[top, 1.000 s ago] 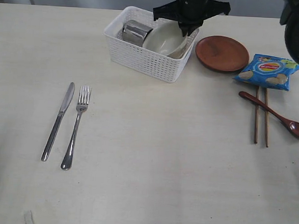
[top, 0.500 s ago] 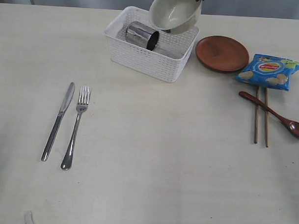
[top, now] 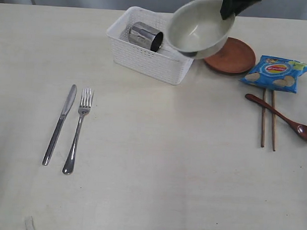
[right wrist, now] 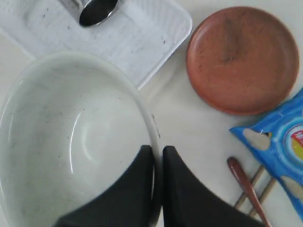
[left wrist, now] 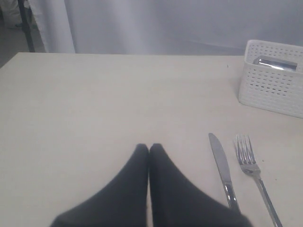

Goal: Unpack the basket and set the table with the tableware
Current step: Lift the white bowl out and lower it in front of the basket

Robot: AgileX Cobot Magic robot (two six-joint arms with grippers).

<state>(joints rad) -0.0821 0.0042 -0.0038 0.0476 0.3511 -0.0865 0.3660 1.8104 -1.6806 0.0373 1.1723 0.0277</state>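
bench (top: 156, 170): pale beige | left: knife (top: 60, 123) and fork (top: 78, 130) laid side by side | far side: basket (top: 145, 61), plate (top: 241, 57) | right: chip bag (top: 276, 73), chopsticks (top: 263, 124) crossed by spoon (top: 282, 118)

Pale bowl (top: 197, 28) tilted aloft near white basket (top: 145, 61) — steel cup (top: 145, 36) lying inside.

1. The right gripper (top: 230, 9) is seen at the top edge of the exterior view, raised and pointed downward.
2. Its two dark fingers (right wrist: 137, 189) are pinched on the rim of the bowl (top: 197, 28), one inside and one outside, and the bowl is held tilted in the air.
3. The left gripper (left wrist: 148, 147) is held low and pointed forward, with its fingers pressed together and nothing between them.
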